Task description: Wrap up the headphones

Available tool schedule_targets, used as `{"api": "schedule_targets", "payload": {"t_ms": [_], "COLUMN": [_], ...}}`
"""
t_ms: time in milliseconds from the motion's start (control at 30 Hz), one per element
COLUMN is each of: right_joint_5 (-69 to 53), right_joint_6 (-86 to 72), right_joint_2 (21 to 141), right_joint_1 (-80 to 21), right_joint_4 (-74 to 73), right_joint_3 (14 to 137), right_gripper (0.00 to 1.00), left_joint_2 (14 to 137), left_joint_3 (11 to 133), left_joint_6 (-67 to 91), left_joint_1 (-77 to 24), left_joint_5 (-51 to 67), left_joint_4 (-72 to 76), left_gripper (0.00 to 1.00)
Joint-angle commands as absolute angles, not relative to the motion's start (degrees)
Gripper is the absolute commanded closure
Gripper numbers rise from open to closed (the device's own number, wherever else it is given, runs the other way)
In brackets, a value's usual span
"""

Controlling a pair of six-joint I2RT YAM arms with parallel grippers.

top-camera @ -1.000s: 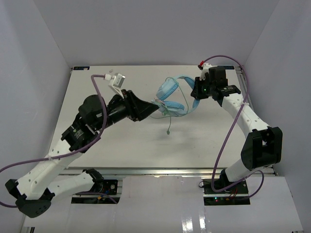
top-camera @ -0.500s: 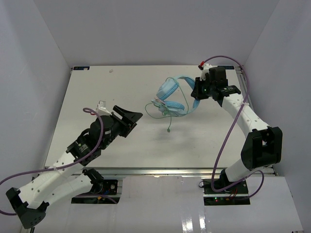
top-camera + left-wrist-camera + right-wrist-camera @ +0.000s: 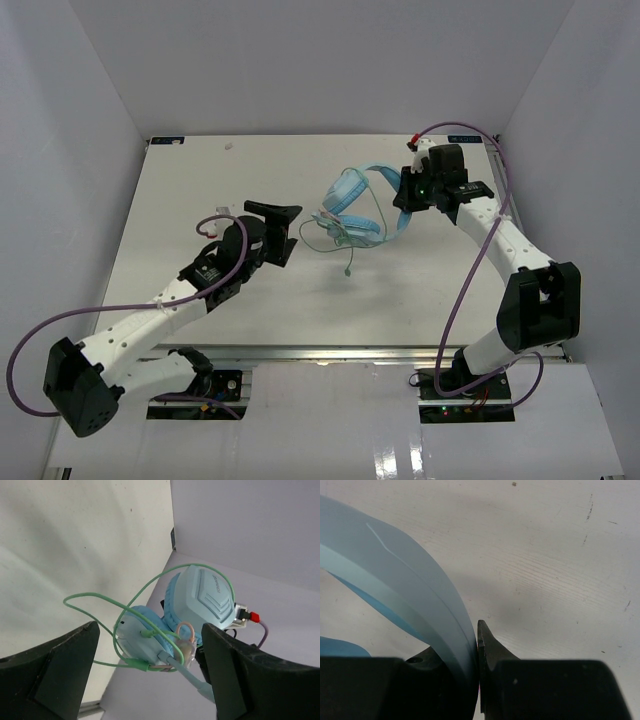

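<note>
The light blue headphones (image 3: 352, 206) hang above the white table (image 3: 180, 190), held by the headband (image 3: 410, 595), on which my right gripper (image 3: 476, 630) is shut. My right gripper (image 3: 406, 196) sits at the headband's right side. The thin green cable (image 3: 90, 598) loops loosely around the two earcups (image 3: 202, 600), and its plug end (image 3: 346, 270) dangles below them. My left gripper (image 3: 284, 230) stands open a short way left of the earcups, touching nothing. In the left wrist view the headphones show between its wide-spread fingers (image 3: 60, 670), further off.
White walls close the table in at the left, back and right. Thick purple cables (image 3: 470, 270) trail along both arms. A small speck (image 3: 230, 146) lies near the back edge. The near edge has a metal rail (image 3: 330, 352).
My left gripper let go near the cable, drew back to the lower left, then came partway back toward the headphones with its jaws opened wider. The right gripper kept its hold; the headphones barely shifted.
</note>
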State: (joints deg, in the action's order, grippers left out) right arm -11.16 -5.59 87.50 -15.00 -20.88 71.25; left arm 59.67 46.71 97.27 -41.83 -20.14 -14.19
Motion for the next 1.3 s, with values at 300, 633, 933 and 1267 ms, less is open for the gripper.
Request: {"api": "schedule_targets", "payload": {"t_ms": [300,633,933,1267], "right_joint_5": [-14.17,-13.81,-10.45,-7.45], "right_joint_6": [-7.73,-7.65,-5.37,-3.42], "right_joint_2": [83.94,83.77,82.85,82.62], "right_joint_1": [-15.27,-15.38,-16.8,-18.29], "right_joint_4": [-15.6,-15.56,-15.08,-14.4], "right_joint_3": [70.89,70.67,69.91,69.08], "right_gripper": [0.92,0.92,0.92,0.92], "left_joint_2": [69.14,71.44,73.44,79.99], "left_joint_3": [53.3,54.22,65.26,78.35], "left_joint_6": [108.37,104.91,93.51,79.63], "left_joint_1": [-37.57,-35.19,-32.42,-32.08], "left_joint_5": [-8.51,-3.21,-4.29,2.62], "left_joint_4": [-10.88,-6.02,-14.71,-18.45], "left_gripper": [0.2,0.99,1.0,1.0]}}
